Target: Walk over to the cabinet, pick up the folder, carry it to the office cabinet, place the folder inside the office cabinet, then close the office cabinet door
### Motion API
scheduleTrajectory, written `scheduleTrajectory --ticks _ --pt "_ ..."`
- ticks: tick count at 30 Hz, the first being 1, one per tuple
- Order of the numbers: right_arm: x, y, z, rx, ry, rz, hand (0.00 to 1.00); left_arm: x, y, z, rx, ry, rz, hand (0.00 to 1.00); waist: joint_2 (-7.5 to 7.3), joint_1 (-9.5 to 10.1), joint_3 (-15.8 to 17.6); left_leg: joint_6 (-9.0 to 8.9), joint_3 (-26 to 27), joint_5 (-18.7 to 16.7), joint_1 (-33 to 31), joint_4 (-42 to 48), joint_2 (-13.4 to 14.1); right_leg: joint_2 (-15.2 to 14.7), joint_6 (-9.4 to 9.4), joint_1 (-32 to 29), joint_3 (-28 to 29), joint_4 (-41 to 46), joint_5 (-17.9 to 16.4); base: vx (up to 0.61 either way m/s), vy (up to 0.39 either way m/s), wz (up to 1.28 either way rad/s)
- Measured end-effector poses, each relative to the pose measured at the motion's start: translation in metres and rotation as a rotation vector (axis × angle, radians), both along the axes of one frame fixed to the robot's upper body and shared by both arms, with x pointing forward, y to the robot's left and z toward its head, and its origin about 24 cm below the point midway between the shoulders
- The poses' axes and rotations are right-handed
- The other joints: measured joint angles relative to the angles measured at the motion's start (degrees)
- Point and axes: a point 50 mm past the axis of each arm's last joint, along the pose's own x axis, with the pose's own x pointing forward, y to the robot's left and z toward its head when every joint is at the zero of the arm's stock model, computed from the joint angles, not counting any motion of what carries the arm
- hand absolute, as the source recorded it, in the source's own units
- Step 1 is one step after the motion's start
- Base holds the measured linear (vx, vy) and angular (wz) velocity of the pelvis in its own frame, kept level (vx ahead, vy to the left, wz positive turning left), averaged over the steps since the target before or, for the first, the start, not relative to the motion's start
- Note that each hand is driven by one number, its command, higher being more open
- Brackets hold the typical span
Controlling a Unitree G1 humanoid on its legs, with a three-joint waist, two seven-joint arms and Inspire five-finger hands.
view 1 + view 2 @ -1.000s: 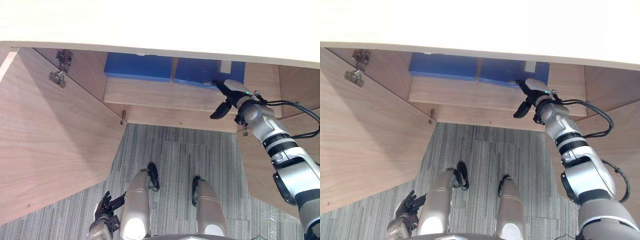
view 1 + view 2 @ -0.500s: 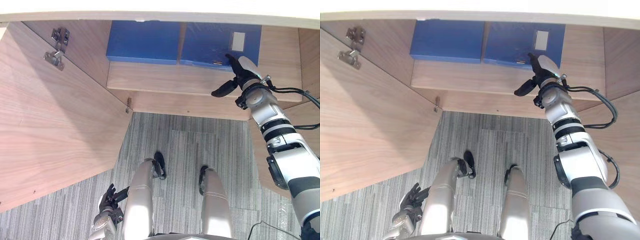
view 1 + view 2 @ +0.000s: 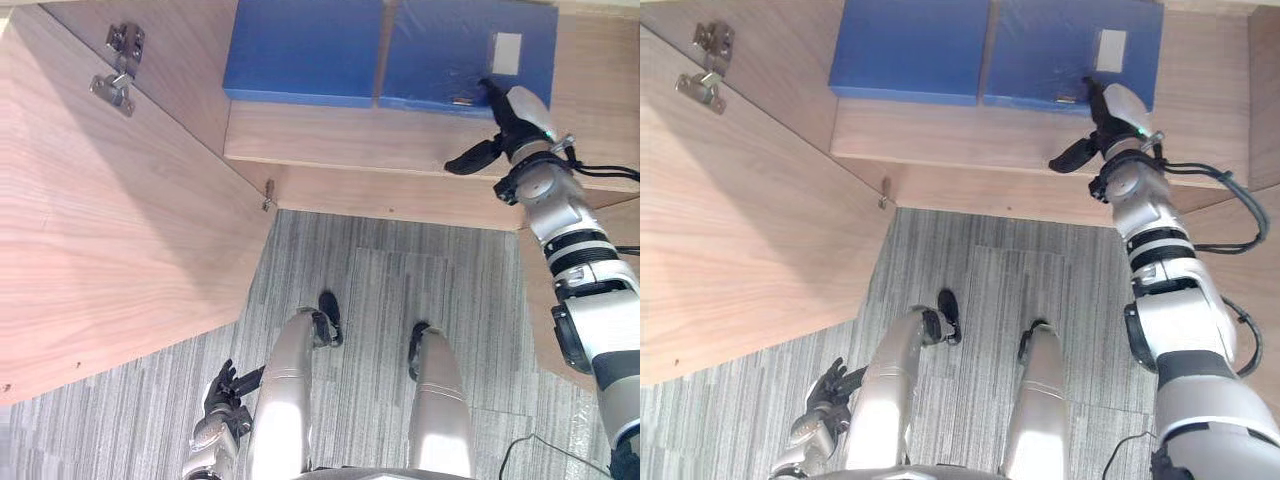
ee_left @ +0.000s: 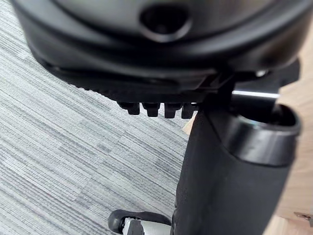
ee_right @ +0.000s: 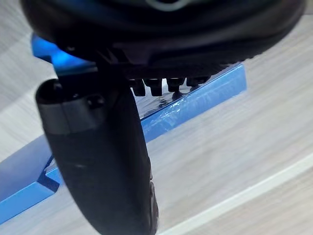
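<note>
Head views were bright, with flat, diffuse light from overhead. The open cabinet door (image 3: 110, 220) was mostly evenly lit, with a soft shadow across its hinge (image 3: 117, 65) side. The cabinet's inner side wall (image 3: 185, 70) sat in shade, darker than the door. The blue folder (image 3: 440, 45) was well exposed, and so was the carpet (image 3: 400, 290). Pale glare showed on the back of the right hand (image 3: 520, 115). In the right wrist view that hand read near-black against lit wood, and a glossy glare streak ran along the folder's edge. In the left wrist view the left hand (image 4: 161, 63) was equally dark over bright carpet.
</note>
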Motion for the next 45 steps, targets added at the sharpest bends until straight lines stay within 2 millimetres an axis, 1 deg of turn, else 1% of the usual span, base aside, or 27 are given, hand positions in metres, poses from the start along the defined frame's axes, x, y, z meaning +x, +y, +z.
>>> scheduleTrajectory --ticks 3,5,9,16,21,24,26,28,30,32,34,36,37,38,39,41,42,43,44,45 --pt "-0.003 -0.011 0.006 -0.088 -0.001 -0.049 1.00 0.003 -0.003 0.002 -0.004 -0.013 0.000 1.00 0.54 0.19 -0.1 0.41 0.0 0.3 -0.7 0.0 -0.9 -0.8 0.29 -0.6 0.0 0.4 -0.1 -0.01 0.003 0.14" --pt "-0.007 -0.024 0.008 -0.081 0.006 -0.086 1.00 0.004 -0.005 0.003 -0.007 -0.022 0.001 1.00 0.68 0.63 0.0 0.51 0.0 0.3 -0.9 0.0 -1.4 -1.1 0.45 -0.7 0.1 0.3 0.0 -0.01 0.006 0.09" --pt "-0.009 -0.030 0.009 -0.058 0.002 -0.106 1.00 0.005 -0.006 0.003 -0.008 -0.027 0.000 1.00 0.68 0.79 0.0 0.55 0.0 0.3 -1.2 0.0 -1.8 -1.6 0.59 -0.8 0.1 0.3 0.1 0.00 -0.004 0.04" --pt "-0.009 -0.030 0.010 -0.041 -0.023 -0.112 1.00 0.009 -0.006 0.007 -0.001 -0.048 -0.006 1.00 0.88 0.87 0.1 0.89 0.5 0.1 -1.5 1.0 -1.3 -1.4 1.02 -1.2 0.6 0.7 0.2 0.02 -0.022 -0.04" --pt "-0.010 -0.028 0.014 0.035 -0.087 -0.115 1.00 0.013 -0.007 0.009 -0.002 -0.062 -0.007 1.00 1.41 0.85 0.4 1.18 0.5 -0.5 -2.5 3.1 -0.5 -0.9 1.51 -2.4 1.0 2.7 -0.1 0.01 -0.040 -0.04" --pt "-0.011 -0.024 0.013 0.173 -0.150 -0.122 1.00 0.014 -0.007 0.009 0.005 -0.054 0.005 1.00 1.45 0.78 0.5 1.18 0.5 -0.5 -2.6 3.4 -0.1 -0.5 1.54 -2.5 0.9 2.7 -0.1 0.00 -0.043 -0.05" --pt "-0.014 -0.016 0.009 0.241 -0.200 -0.120 1.00 0.014 -0.006 0.009 0.007 -0.053 0.015 1.00 1.34 0.74 0.6 1.12 0.5 -0.6 -2.6 3.7 0.4 -0.1 1.79 -2.4 1.0 2.6 0.1 0.02 -0.034 -0.10" --pt "-0.023 0.001 0.000 0.300 -0.283 -0.096 1.00 0.015 -0.004 0.010 0.019 -0.055 0.039 1.00 0.94 0.47 0.9 0.81 0.6 -0.9 -2.0 3.9 1.0 0.5 1.81 -1.9 1.1 2.5 0.1 0.04 -0.047 -0.14" --pt "-0.030 0.012 -0.008 0.317 -0.326 -0.082 1.00 0.017 -0.003 0.012 0.032 -0.059 0.052 1.00 0.65 0.36 1.1 0.76 0.7 -1.0 -1.0 3.8 1.4 0.9 1.76 -1.0 1.2 2.2 0.0 0.04 -0.054 -0.12" --pt "-0.044 0.028 -0.018 0.363 -0.402 -0.073 1.00 0.020 0.000 0.017 0.052 -0.079 0.067 1.00 -0.07 -0.03 1.6 0.52 0.8 -1.2 2.0 3.2 1.8 1.1 1.29 1.8 1.1 1.7 -0.2 0.05 -0.057 -0.08" --pt "-0.053 0.038 -0.023 0.382 -0.445 -0.066 1.00 0.023 0.001 0.021 0.065 -0.102 0.066 1.00 -0.55 -0.47 1.8 -0.08 0.9 -1.6 4.2 2.5 2.0 1.2 1.03 3.9 0.9 0.9 -0.4 0.03 -0.057 -0.06" --pt "-0.062 0.047 -0.034 0.382 -0.460 -0.067 1.00 0.022 0.001 0.022 0.080 -0.106 0.062 1.00 -0.83 -0.75 1.8 -0.35 1.0 -1.6 6.8 1.2 2.2 1.4 0.75 6.5 0.7 -0.5 -0.2 0.04 -0.051 -0.07" --pt "-0.068 0.052 -0.047 0.392 -0.447 -0.072 1.00 0.018 0.001 0.021 0.086 -0.097 0.059 1.00 -1.07 -0.87 1.8 -0.81 1.2 -1.4 9.2 -0.3 2.1 1.4 0.29 8.8 0.5 -2.0 -0.1 0.06 -0.036 -0.12" --pt "-0.072 0.058 -0.065 0.400 -0.405 -0.079 1.00 0.013 0.002 0.019 0.093 -0.082 0.059 1.00 -1.48 -0.89 1.6 -1.26 1.7 -1.1 11.8 -2.2 2.1 1.4 0.05 11.0 0.5 -3.8 0.4 0.07 -0.030 -0.16" --pt "-0.073 0.062 -0.075 0.411 -0.374 -0.078 1.00 0.010 0.002 0.018 0.096 -0.075 0.063 1.00 -1.77 -0.92 1.5 -1.48 2.0 -1.0 13.0 -3.2 2.1 1.4 -0.08 12.1 0.5 -4.8 0.6 0.08 -0.025 -0.18" --pt "-0.083 0.076 -0.114 0.440 -0.250 -0.069 1.00 0.002 0.004 0.015 0.115 -0.052 0.058 1.00 -2.30 -1.17 1.1 -2.09 2.1 0.3 17.0 -7.2 2.0 1.7 -0.22 16.1 -0.4 -8.9 2.0 0.10 -0.034 -0.08" --pt "-0.085 0.080 -0.123 0.444 -0.216 -0.066 1.00 0.001 0.004 0.014 0.121 -0.048 0.054 1.00 -2.44 -1.19 1.0 -2.21 2.1 0.6 17.9 -8.2 2.0 1.8 -0.35 17.0 -0.7 -9.8 2.2 0.11 -0.058 0.00" --pt "-0.089 0.088 -0.141 0.453 -0.145 -0.055 1.00 -0.001 0.004 0.014 0.129 -0.042 0.048 1.00 -2.76 -1.22 0.8 -2.25 2.1 1.6 19.7 -10.2 2.0 2.0 -0.59 18.9 -1.2 -11.8 2.8 0.11 -0.076 0.02" --pt "-0.093 0.097 -0.159 0.461 -0.075 -0.038 1.00 -0.002 0.004 0.013 0.129 -0.036 0.047 1.00 -3.07 -1.25 0.6 -2.68 2.0 2.3 21.7 -12.3 2.0 2.2 -0.87 21.1 -1.8 -13.8 3.3 0.13 -0.098 0.02" --pt "-0.096 0.102 -0.168 0.465 -0.041 -0.027 1.00 -0.003 0.004 0.012 0.128 -0.034 0.047 1.00 -3.26 -1.25 0.5 -3.01 2.0 2.7 22.8 -13.3 2.0 2.3 -1.03 22.1 -2.0 -14.9 3.6 0.13 -0.107 0.03"
